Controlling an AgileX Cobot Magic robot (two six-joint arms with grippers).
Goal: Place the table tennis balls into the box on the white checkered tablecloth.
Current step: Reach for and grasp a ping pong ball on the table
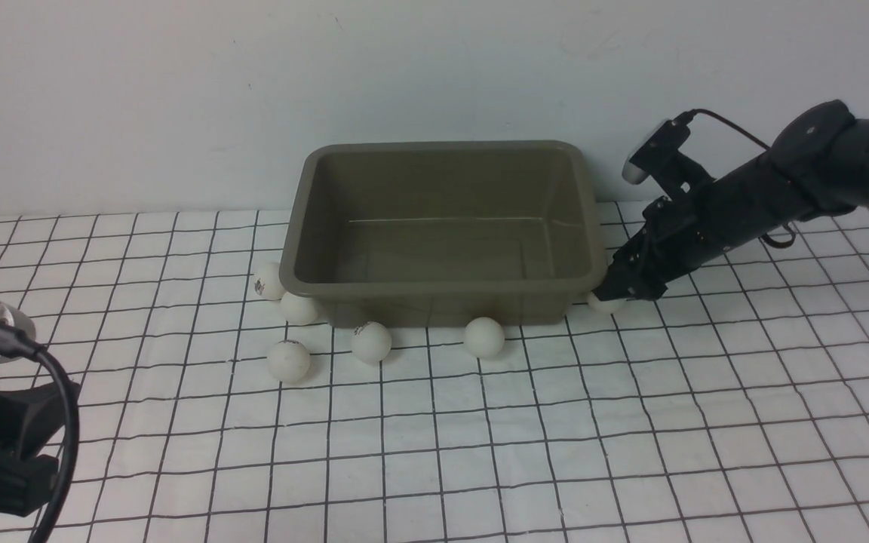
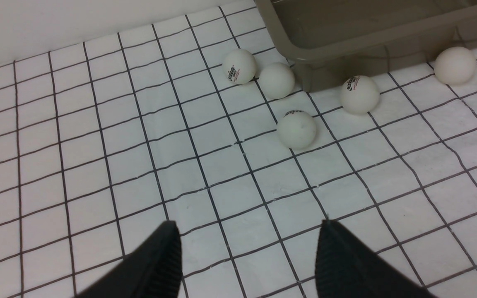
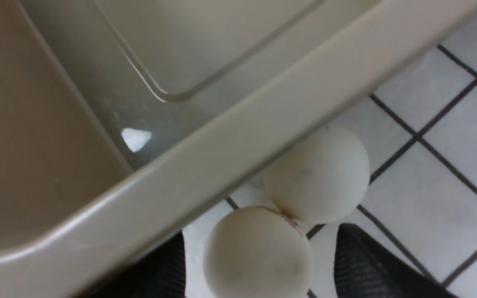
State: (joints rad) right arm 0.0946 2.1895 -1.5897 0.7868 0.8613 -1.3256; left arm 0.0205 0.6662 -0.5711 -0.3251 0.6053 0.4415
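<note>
Beside the box (image 1: pixel 442 285), three table tennis balls (image 2: pixel 239 66) carry unreadable logos.

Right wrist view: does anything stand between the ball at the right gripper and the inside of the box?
Yes. The rim of the box lies between the interior and the ball framed by the right gripper; it likely needs lifting over. A second ball touches it beside the rim.

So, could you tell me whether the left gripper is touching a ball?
Apart. The left wrist view shows bare cloth between the left gripper and the nearest ball.
</note>
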